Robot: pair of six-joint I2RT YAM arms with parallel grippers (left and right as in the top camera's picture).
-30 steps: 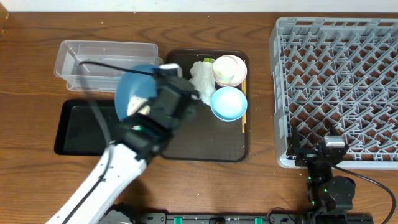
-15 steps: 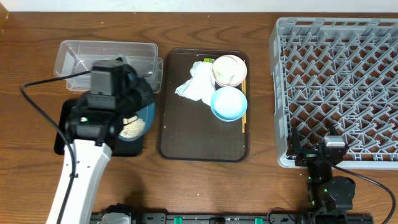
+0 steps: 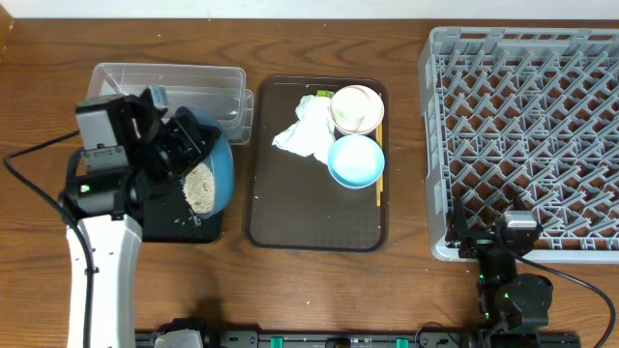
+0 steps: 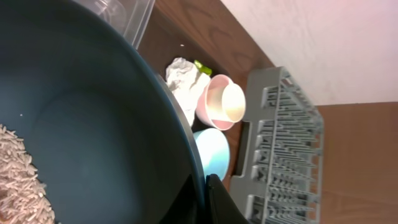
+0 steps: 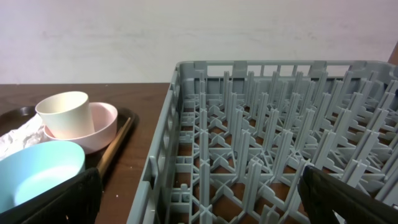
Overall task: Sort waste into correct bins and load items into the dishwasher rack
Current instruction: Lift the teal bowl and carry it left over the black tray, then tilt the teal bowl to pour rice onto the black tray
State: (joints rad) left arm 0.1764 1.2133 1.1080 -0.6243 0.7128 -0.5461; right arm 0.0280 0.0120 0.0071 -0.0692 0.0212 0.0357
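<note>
Well, my left gripper (image 4: 204, 198) clamps the rim of the tilted dark blue bowl (image 3: 219, 159), rice (image 3: 200, 187) pooled low, over the black tray (image 3: 193, 230); my right gripper (image 5: 199, 208) rests spread.

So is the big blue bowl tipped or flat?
Tipped. The left gripper holds the dark blue bowl tilted over the black tray, with rice piled at its low edge.

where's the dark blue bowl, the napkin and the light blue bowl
dark blue bowl (image 3: 221, 162): overhead view, bare blue part of its wall
crumpled napkin (image 3: 304, 136): overhead view, its middle
light blue bowl (image 3: 355, 160): overhead view, centre of its inside
</note>
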